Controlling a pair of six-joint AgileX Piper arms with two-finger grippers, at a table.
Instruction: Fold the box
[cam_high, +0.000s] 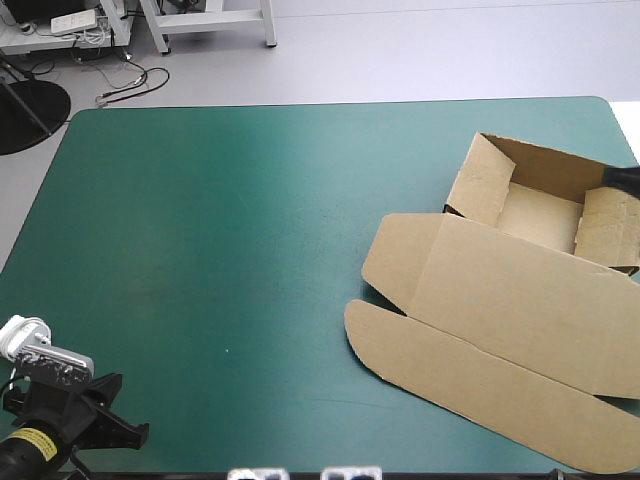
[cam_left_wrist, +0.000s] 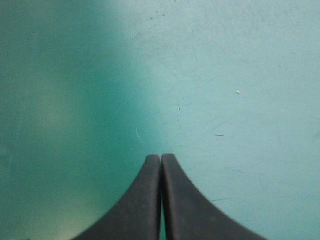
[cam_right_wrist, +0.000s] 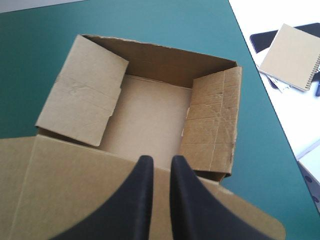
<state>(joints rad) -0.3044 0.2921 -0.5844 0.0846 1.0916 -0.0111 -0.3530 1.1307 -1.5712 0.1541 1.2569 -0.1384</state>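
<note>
box (cam_high: 497, 262) open, lid (cam_high: 520, 300) flat

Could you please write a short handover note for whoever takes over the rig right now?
Left gripper: shut, empty, over bare teal-green cover at the table's near-left corner.
Right gripper: fingers a narrow gap apart, apparently holding nothing, above the lid where it meets the tray.
Box: toward the table's right edge.
Done: walls raised, side flaps folded inward, forming an open tray.
Left: lid lies flat toward the near edge, not yet handled.
</note>
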